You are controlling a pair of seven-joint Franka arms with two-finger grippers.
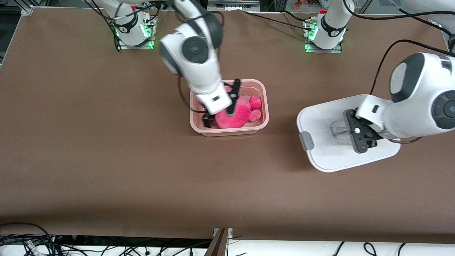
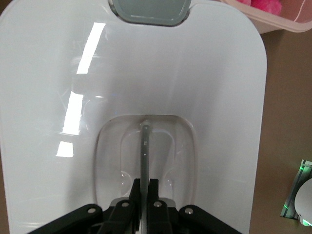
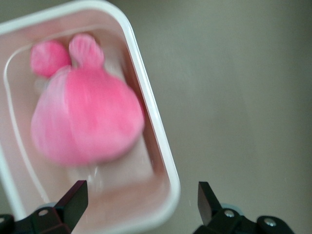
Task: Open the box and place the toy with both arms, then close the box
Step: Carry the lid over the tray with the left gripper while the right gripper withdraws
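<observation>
The pinkish box [image 1: 265, 106] stands open at the middle of the table with the hot-pink toy [image 1: 236, 113] lying in it. My right gripper [image 1: 221, 107] is open just over the box and the toy, holding nothing. In the right wrist view the gripper [image 3: 141, 200] straddles the box's rim [image 3: 151, 122], with the toy [image 3: 87, 122] inside. My left gripper [image 1: 350, 129] is shut on the clear handle [image 2: 145, 146] of the white lid [image 1: 327, 149]. It holds the lid toward the left arm's end of the table, apart from the box. It is shut in the left wrist view [image 2: 145, 187] too.
A grey clip [image 1: 306, 140] sits on the lid's edge toward the box; it also shows in the left wrist view [image 2: 148, 9]. The box's corner [image 2: 282, 22] shows past the lid. Brown table [image 1: 142, 160] spreads all round. Arm bases stand along the table's edge farthest from the camera.
</observation>
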